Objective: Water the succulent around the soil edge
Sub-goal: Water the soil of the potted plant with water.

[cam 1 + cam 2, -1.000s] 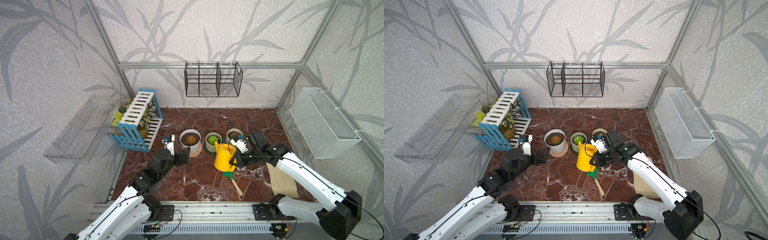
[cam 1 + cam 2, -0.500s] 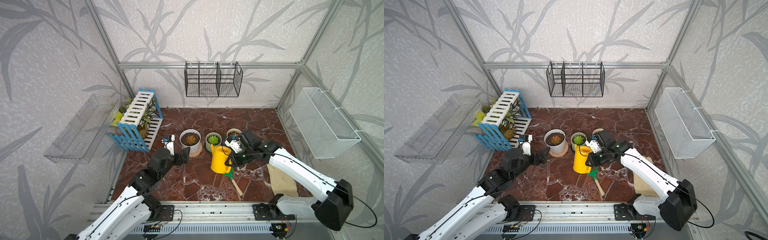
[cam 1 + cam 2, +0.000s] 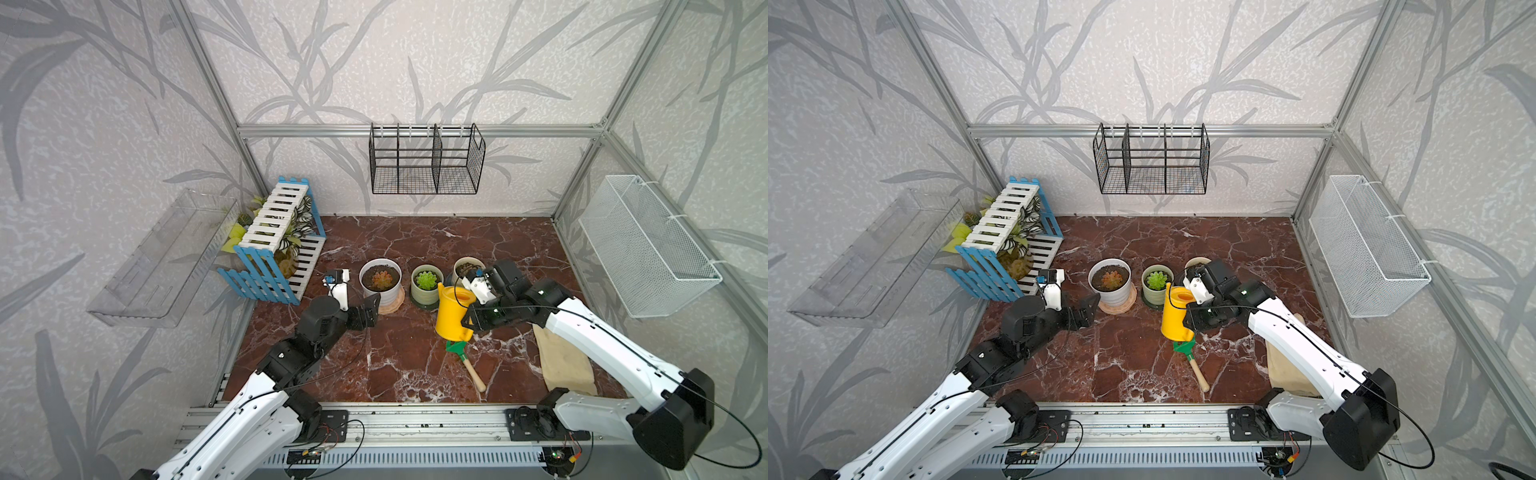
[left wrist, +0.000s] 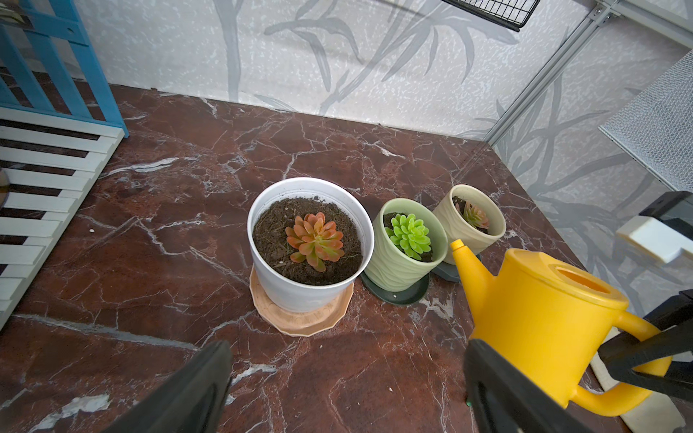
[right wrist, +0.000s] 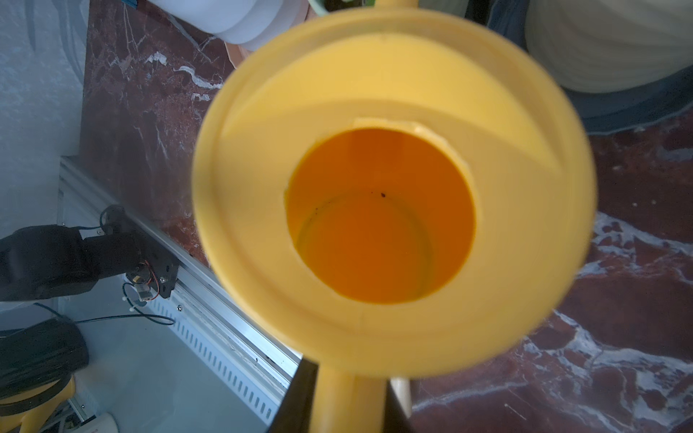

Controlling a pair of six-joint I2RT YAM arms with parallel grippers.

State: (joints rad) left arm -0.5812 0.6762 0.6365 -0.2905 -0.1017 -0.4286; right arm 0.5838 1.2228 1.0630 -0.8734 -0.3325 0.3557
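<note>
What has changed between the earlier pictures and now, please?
The right gripper, jaws shut on the handle of the yellow watering can, swung it slightly toward the white pot, then roughly back. Nothing grasped or released. Open left gripper, green pot, cream pot, trowel and cloth stayed put.

Lighting is bright, even and diffuse, from overhead. Shadows on the marble floor are soft and faint, with slight sheen in the left wrist view. Wide-angle stretching is noted at that view's edges. In the right wrist view the watering can rim is blurred and the foreground is out of focus.
</note>
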